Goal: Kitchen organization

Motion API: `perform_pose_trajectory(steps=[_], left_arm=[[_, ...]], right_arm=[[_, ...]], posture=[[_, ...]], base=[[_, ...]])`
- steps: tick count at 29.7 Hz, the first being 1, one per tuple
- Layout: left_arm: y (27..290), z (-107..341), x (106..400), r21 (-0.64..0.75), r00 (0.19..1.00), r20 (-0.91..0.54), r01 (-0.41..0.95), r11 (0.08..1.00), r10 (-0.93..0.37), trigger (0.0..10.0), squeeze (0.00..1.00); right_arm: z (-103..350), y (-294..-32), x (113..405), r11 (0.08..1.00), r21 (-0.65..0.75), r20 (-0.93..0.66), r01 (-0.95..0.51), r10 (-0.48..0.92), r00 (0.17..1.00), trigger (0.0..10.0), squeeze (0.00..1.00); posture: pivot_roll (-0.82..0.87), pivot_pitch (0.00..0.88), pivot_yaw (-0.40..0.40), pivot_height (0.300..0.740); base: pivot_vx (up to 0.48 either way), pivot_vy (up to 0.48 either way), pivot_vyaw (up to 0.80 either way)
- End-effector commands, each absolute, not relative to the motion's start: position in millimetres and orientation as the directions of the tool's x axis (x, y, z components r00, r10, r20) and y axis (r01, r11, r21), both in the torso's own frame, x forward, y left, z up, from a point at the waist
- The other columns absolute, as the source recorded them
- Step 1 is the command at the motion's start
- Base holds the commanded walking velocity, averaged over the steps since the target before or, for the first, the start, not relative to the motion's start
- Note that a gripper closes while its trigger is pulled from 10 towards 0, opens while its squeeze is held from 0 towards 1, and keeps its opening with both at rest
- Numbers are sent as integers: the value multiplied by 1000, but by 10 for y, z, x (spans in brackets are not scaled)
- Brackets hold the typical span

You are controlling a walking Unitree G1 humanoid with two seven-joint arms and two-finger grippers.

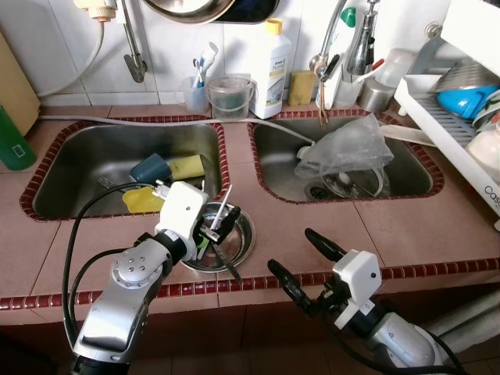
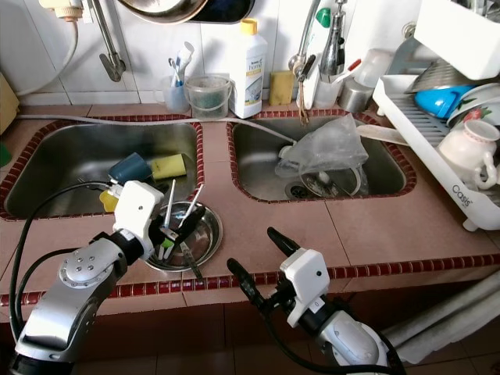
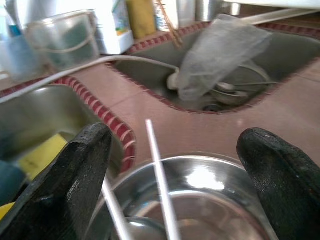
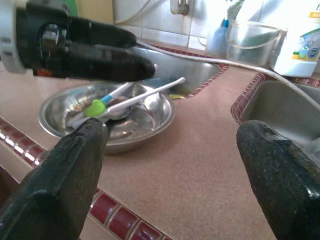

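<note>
**Steel bowl of utensils on the counter edge, both grippers spread**

The steel bowl (image 1: 234,238) is seen on the tiled counter (image 1: 375,226), just in front of the left sink (image 1: 94,160) and holding long metal utensils (image 4: 150,92). The left gripper (image 1: 221,234) is held directly over the bowl, fingers (image 3: 75,175) spread wide and grasping nothing. The right gripper (image 1: 301,262) is poised beside the bowl, at the counter's front edge, fingers likewise released. A crumpled plastic bag (image 1: 348,144) is seen in the sink behind the bowl, to its right.

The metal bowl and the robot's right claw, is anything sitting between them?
No. In the right wrist view, just bare counter lies between the bowl and the open right gripper.
</note>
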State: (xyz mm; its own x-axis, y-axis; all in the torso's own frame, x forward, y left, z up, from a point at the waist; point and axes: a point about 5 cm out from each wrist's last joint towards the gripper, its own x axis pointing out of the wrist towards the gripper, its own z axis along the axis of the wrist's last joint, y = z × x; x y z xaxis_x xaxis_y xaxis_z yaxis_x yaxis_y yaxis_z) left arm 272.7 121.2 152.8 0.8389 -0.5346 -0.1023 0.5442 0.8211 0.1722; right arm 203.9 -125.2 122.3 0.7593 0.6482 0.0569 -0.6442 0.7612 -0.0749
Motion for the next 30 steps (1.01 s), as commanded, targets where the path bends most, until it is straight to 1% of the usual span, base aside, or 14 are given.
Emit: perform_pose_trajectory(steps=[1, 3, 5, 10, 16, 21, 25, 30], left_arm=[[1172, 1535, 2677, 178, 819, -117, 573, 800, -561, 10000, 0], [1143, 1523, 2629, 173, 800, -129, 600, 781, -586, 10000, 0], [1117, 1487, 2571, 175, 779, -172, 627, 760, -603, 10000, 0], [1109, 1411, 2532, 176, 762, -243, 643, 745, -600, 10000, 0], [1063, 1394, 2528, 167, 758, -277, 643, 747, -590, 10000, 0], [1018, 1376, 2561, 176, 777, -301, 615, 768, -553, 10000, 0], [953, 1429, 2627, 159, 802, -275, 582, 798, -530, 10000, 0], [947, 1470, 2633, 148, 809, -262, 573, 806, -526, 10000, 0]], right_arm=[[1279, -1265, 2021, 756, -77, 66, -650, 654, 753, 10000, 0], [1286, -1266, 2017, 751, -80, 65, -655, 660, 749, 10000, 0], [1297, -1270, 2012, 748, -79, 60, -659, 663, 746, 10000, 0], [1309, -1266, 2005, 744, -77, 56, -664, 668, 742, 10000, 0], [1325, -1252, 2009, 743, -76, 57, -665, 669, 741, 10000, 0], [1353, -1227, 2023, 742, -69, 65, -666, 670, 740, 10000, 0], [1378, -1204, 2028, 741, -60, 78, -669, 671, 737, 10000, 0], [1380, -1207, 2028, 739, -59, 78, -671, 674, 735, 10000, 0]], posture=[[-52, 104, 21, 740], [-50, 108, 24, 740], [-50, 111, 24, 740], [-48, 118, 28, 740], [-45, 121, 33, 740], [-47, 120, 35, 740], [-51, 112, 33, 740], [-50, 103, 29, 740]], base=[[0, 0, 0], [0, 0, 0], [0, 0, 0], [0, 0, 0], [0, 0, 0], [0, 0, 0], [0, 0, 0], [0, 0, 0]])
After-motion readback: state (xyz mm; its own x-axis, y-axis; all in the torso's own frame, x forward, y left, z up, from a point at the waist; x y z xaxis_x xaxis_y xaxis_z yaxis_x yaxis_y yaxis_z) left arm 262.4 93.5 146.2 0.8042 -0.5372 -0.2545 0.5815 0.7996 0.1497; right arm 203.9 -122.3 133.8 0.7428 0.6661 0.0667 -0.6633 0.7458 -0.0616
